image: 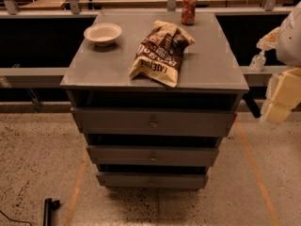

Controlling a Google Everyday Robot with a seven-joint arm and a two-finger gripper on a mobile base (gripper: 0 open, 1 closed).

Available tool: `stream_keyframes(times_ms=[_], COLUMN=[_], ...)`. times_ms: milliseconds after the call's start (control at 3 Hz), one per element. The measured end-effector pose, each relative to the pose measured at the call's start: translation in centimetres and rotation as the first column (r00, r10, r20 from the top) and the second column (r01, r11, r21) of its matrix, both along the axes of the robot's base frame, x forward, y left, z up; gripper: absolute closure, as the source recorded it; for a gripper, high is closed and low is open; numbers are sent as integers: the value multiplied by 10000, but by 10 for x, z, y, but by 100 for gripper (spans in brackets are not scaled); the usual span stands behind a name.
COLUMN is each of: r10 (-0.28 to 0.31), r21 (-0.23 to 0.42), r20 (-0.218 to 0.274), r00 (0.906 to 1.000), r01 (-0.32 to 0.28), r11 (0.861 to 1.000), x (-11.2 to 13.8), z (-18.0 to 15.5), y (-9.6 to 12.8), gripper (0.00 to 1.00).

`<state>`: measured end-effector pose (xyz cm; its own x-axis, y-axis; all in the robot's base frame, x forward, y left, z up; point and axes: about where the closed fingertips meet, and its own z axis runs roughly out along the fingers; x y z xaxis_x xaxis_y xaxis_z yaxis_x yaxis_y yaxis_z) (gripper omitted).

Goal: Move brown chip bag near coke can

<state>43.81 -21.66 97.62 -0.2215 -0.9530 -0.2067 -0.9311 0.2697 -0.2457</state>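
The brown chip bag [162, 53] lies crinkled on top of the grey drawer cabinet [103, 69], right of its middle, with a cream-tan end toward the front edge. The coke can [189, 9] stands upright at the cabinet's far edge, a short way behind the bag and apart from it. My gripper [269, 39] is at the right edge of the view, beyond the cabinet's right side and higher than its top. It touches neither the bag nor the can.
A white bowl [102, 33] sits on the cabinet's far left. A small clear bottle [257, 61] stands on the rail to the right. A railing runs behind the cabinet. Three drawers face me, above a speckled floor with orange lines.
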Motion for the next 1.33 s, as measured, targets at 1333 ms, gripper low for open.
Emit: stream_keyframes(times_ms=[1333], r10=[-1204], r21=[6132], r20=[967], r00=[9880], r01=[361], r11=[7891], x=[118], z=[-26], y=[117], gripper=[0])
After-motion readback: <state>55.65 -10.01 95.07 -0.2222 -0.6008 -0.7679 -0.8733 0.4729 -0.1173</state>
